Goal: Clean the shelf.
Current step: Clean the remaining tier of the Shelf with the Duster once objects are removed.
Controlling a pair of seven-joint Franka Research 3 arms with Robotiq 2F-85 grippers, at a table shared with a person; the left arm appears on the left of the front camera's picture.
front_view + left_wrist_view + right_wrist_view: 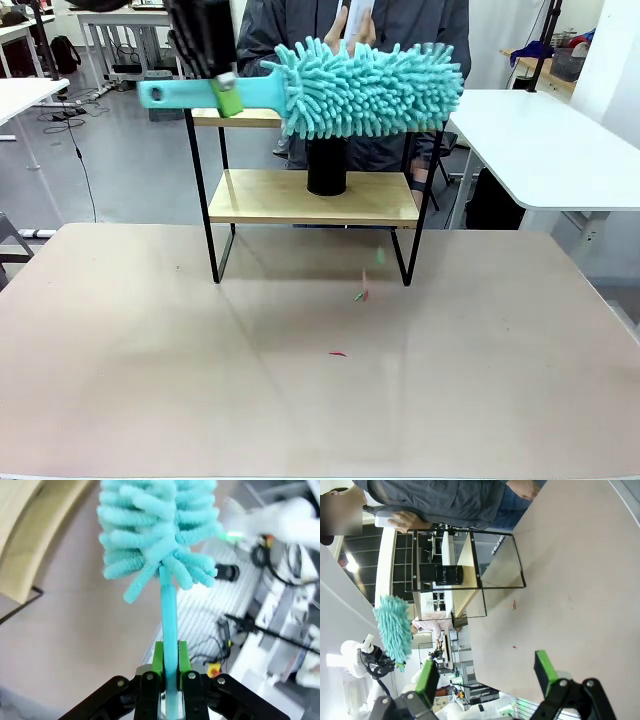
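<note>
Two-tier shelf (262, 196) | long axis left-right | duster (372, 88) head rightward

Light: is falling bright and even | Shadow: is lying faint near the table's (150, 400) far edge, under the shelf (260, 195) | Blur: is smearing the left wrist view's background

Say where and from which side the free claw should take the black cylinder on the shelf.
The black cylinder stands upright on the lower board under the top board, so probably grip its side wall mid-height, coming level from the robot's side.
</note>
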